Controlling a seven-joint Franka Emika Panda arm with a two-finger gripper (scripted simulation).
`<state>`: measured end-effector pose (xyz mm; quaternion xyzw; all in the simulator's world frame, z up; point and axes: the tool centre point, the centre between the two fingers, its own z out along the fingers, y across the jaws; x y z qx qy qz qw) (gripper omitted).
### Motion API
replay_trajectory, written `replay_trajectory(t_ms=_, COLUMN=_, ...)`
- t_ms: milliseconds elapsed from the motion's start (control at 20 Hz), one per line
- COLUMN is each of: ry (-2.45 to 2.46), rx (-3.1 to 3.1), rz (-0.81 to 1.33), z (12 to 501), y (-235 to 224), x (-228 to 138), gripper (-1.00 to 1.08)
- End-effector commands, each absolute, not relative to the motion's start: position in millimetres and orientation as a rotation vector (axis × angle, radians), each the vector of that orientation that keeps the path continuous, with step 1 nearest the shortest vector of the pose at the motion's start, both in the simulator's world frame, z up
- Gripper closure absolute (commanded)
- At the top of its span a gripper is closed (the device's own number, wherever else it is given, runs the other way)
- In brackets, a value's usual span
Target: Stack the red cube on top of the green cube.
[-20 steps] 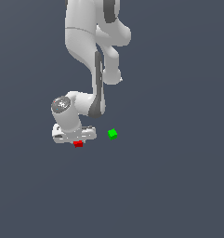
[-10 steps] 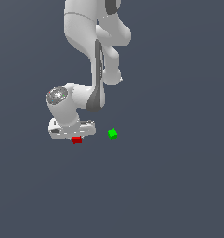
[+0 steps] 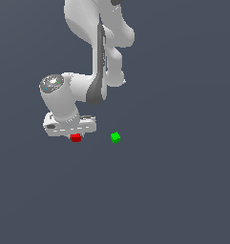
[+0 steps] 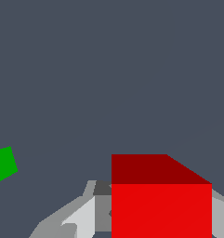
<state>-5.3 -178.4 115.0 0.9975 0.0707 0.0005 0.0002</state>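
Holding the red cube [image 3: 76,137] between its fingers [image 4: 81,218], the gripper [image 3: 74,135] is raised above the dark counter [image 3: 173,190], the cube peeking out just beneath the white hand. In the wrist view the cube fills the space between the grey fingers, which appear closed narrow against its sides; it has lifted clear of the counter.

The relation that matters is sideways: the green cube [image 3: 115,137] sits on the counter to the exterior view's right of the red cube, at about the same height in that picture, near but clearly apart. The wrist view agrees, showing the green cube [image 4: 3,165] off to one side of the held cube, not under it.

The arm reaches down from above, bent sharply at the elbow, the wrist turned so the hand points at the counter. The next move probably calls for a carry toward the green cube.
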Motion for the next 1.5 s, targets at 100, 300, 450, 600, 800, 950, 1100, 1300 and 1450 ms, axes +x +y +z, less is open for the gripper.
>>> replay_trajectory(t_ms=100, ry=0.222, rx=3.133, rz=0.001, z=118.5, y=-178.4, x=-5.0, gripper=1.08)
replay_trajectory(t_ms=300, ry=0.222, rx=3.133, rz=0.001, z=117.1, y=-174.0, x=-6.3, gripper=1.08)
replay_trajectory(t_ms=450, ry=0.222, rx=3.133, rz=0.001, z=114.2, y=-164.5, x=-9.1, gripper=1.08)
replay_trajectory(t_ms=600, ry=0.222, rx=3.133, rz=0.001, z=109.5, y=-149.1, x=-13.7, gripper=1.08)
replay_trajectory(t_ms=800, ry=0.222, rx=3.133, rz=0.001, z=100.0, y=-118.2, x=-22.6, gripper=1.08)
replay_trajectory(t_ms=950, ry=0.223, rx=3.134, rz=0.001, z=90.7, y=-88.3, x=-30.7, gripper=1.08)
replay_trajectory(t_ms=1100, ry=0.223, rx=3.134, rz=0.001, z=81.9, y=-59.7, x=-38.4, gripper=1.08)
replay_trajectory(t_ms=1300, ry=0.223, rx=3.134, rz=0.001, z=71.9, y=-27.2, x=-46.4, gripper=1.08)
replay_trajectory(t_ms=1450, ry=0.223, rx=3.134, rz=0.001, z=66.6, y=-10.2, x=-50.2, gripper=1.08)
